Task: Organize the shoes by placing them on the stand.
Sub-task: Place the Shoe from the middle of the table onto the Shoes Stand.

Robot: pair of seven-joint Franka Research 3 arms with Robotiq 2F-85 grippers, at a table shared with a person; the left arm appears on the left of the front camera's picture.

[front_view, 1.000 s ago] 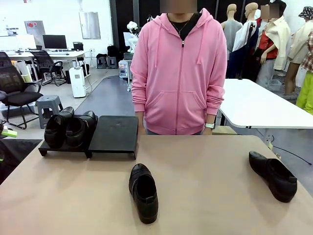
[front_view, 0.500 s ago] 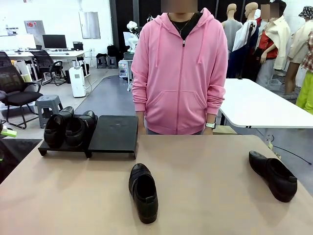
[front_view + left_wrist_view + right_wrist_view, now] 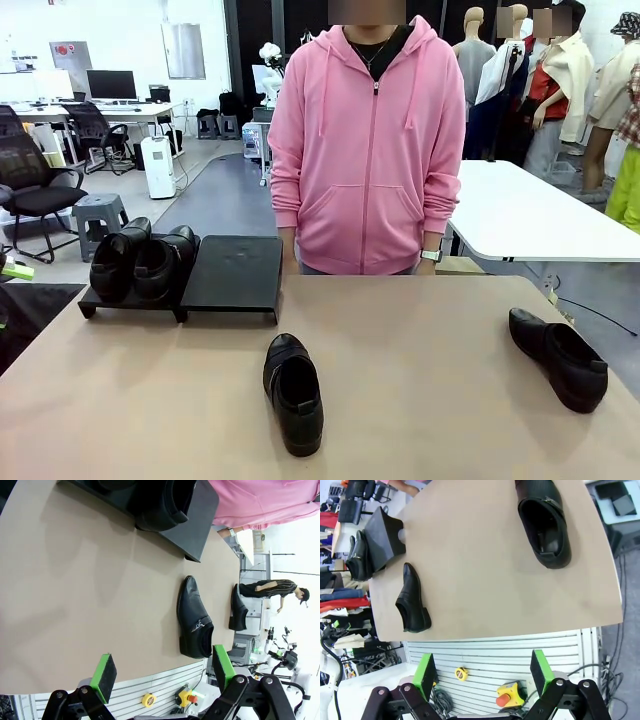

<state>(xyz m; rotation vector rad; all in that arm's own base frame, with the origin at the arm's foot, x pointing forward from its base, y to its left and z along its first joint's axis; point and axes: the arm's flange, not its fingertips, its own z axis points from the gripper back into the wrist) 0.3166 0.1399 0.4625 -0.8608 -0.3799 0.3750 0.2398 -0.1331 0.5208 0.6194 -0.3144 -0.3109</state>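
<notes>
A pink-hoodied person [image 3: 365, 150] stands behind the table [image 3: 430, 360]; possibly a tape roll [image 3: 148, 699].

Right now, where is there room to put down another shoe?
The stand's right platform is bare. So is the table between the middle shoe and the right-hand shoe. The left platform is crowded with two shoes.

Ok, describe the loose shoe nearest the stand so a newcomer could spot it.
On the tan table, find the black stand at far left. The shoe lies just before its empty right platform. It alone lies mid-table: two shoes sit on the stand, another shoe by the right edge.
</notes>
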